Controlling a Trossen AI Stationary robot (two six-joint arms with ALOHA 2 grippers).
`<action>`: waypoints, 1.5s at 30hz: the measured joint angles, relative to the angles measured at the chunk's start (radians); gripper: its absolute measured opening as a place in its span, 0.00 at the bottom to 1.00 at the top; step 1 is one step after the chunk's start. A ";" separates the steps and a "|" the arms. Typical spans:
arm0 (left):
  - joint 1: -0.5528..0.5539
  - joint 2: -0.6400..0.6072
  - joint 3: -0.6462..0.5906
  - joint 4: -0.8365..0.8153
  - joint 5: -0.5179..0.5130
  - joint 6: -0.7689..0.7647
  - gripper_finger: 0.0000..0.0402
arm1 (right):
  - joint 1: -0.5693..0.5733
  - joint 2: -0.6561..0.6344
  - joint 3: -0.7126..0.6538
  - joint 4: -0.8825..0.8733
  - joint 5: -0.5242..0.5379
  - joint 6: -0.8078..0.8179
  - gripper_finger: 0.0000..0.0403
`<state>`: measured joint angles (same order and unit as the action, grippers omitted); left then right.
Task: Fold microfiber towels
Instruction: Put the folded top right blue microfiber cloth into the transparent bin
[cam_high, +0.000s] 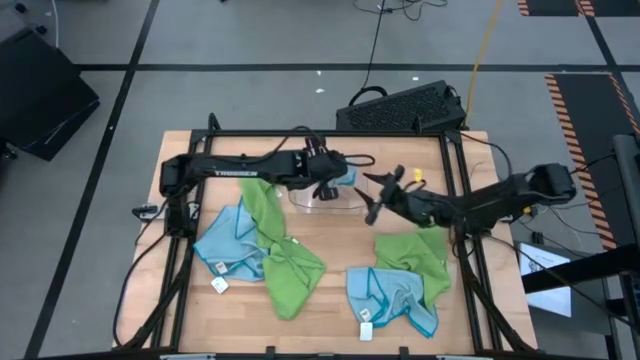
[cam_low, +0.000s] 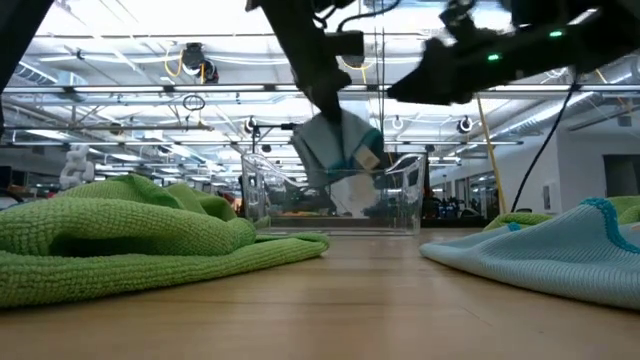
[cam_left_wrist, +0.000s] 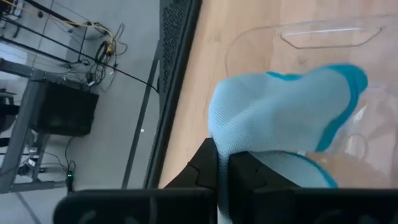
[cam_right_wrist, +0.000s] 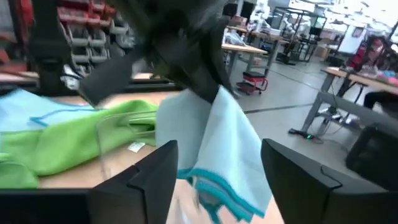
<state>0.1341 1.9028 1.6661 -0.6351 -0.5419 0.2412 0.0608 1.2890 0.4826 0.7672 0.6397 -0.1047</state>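
From above, the left claw (cam_high: 327, 180) holds a folded blue towel (cam_high: 344, 177) over the clear tray (cam_high: 345, 203) at the far middle of the worktop (cam_high: 320, 250); the right claw (cam_high: 374, 194) sits just right of it, spread. From the worktop's level, the towel (cam_low: 338, 140) hangs above the tray (cam_low: 400, 195). The left wrist shows its fingers (cam_left_wrist: 208, 168) pinching the cloth (cam_left_wrist: 280, 112). Green and blue towels (cam_high: 270, 245) lie nearer.
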 joint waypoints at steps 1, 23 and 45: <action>0.000 -0.010 0.000 0.003 0.000 -0.001 0.02 | -0.015 0.028 0.021 0.000 -0.018 -0.023 0.59; 0.000 -0.086 0.000 -0.053 0.046 0.002 0.04 | -0.102 0.302 0.178 0.059 -0.047 -0.188 0.73; -0.041 -0.176 -0.008 -0.019 0.006 0.010 0.04 | -0.060 0.293 0.177 0.098 -0.161 -0.278 0.63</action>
<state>0.0934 1.7267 1.6585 -0.6546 -0.5357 0.2513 0.0011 1.5817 0.6596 0.8653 0.4788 -0.3825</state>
